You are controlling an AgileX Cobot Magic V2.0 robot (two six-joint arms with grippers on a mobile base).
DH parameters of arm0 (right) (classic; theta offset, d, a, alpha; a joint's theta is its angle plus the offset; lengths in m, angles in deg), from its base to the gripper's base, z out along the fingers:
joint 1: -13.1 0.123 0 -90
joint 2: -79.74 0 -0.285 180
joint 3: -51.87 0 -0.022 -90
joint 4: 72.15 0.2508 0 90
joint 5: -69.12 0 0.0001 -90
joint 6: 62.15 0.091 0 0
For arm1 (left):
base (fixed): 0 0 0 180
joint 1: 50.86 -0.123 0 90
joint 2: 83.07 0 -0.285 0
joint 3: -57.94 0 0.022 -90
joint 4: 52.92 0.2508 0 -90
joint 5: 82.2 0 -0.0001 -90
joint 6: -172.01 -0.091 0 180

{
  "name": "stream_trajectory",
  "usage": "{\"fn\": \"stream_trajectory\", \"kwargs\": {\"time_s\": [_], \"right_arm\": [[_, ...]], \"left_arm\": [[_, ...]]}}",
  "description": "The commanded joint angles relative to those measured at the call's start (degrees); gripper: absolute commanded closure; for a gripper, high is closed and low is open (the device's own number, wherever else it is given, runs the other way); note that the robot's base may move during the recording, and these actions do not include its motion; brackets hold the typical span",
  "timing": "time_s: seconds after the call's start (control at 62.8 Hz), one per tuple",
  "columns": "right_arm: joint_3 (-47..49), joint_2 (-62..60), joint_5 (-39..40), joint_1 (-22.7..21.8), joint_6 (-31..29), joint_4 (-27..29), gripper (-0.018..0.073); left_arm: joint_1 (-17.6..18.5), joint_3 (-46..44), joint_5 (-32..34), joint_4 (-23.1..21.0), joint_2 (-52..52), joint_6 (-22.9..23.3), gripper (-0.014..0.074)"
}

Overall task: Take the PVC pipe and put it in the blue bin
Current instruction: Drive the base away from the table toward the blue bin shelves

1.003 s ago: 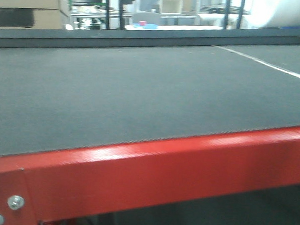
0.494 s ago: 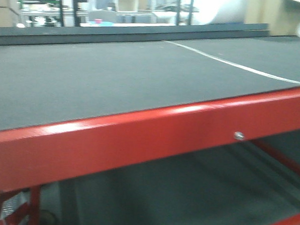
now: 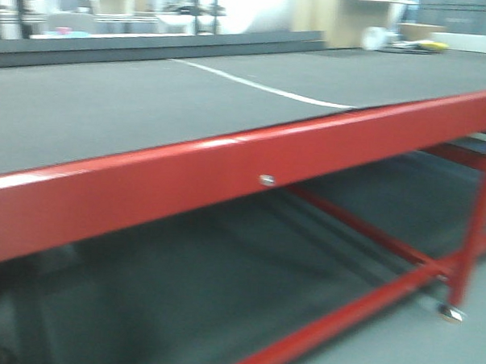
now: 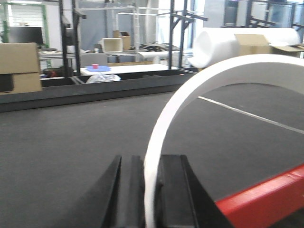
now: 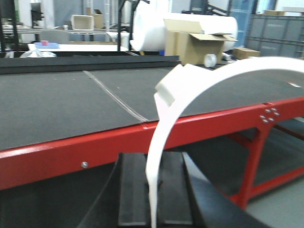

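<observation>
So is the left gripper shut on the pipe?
No: the black fingers of the left gripper hold no pipe; the white curve is a cable in front of the camera.

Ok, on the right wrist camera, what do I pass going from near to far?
White curved cable → right gripper → red table rail → dark mat → black back ledge → cardboard box → white roll.
</observation>
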Motion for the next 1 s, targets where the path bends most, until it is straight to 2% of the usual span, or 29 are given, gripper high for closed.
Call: {"fn": "stream_trajectory", "kwargs": {"time_s": [0.0, 0.987], "right_arm": [[-0.12, -0.14, 1.83, -0.06, -0.13, -0.03, 0.0727], [-0.12, -0.14, 1.83, -0.06, -0.13, -0.03, 0.0727]], "left_arm": [[-0.03, 0.08, 1.56, 0.04, -0.23, -0.04, 0.0707], [-0.03, 0.08, 1.56, 0.04, -0.23, -0.04, 0.0707]]}}
